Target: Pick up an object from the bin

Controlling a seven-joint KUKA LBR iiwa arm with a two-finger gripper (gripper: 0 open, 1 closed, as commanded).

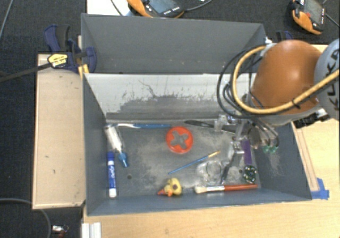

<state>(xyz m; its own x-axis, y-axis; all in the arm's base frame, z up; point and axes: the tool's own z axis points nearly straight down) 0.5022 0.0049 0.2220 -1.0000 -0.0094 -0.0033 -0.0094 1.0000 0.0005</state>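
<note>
My gripper (237, 136) hangs low over the right side of the bin, under the arm's orange dome. Just below it lie a purple piece (247, 152) and a thin dark stick (228, 170) that runs down toward the front wall. A crumpled clear plastic piece (210, 170) sits left of that stick. A small dark green thing (249, 173) lies to the right of it. Along the front wall rests a brush with a red handle (228, 188). I see nothing held in the gripper.
A red round disc (179, 140) lies mid-bin, with a thin blue paintbrush (191, 164) below it and a yellow duck (171, 188) at the front. At the left are a blue-and-white toothbrush (141, 125), a white tube (114, 138) and a blue marker (111, 174).
</note>
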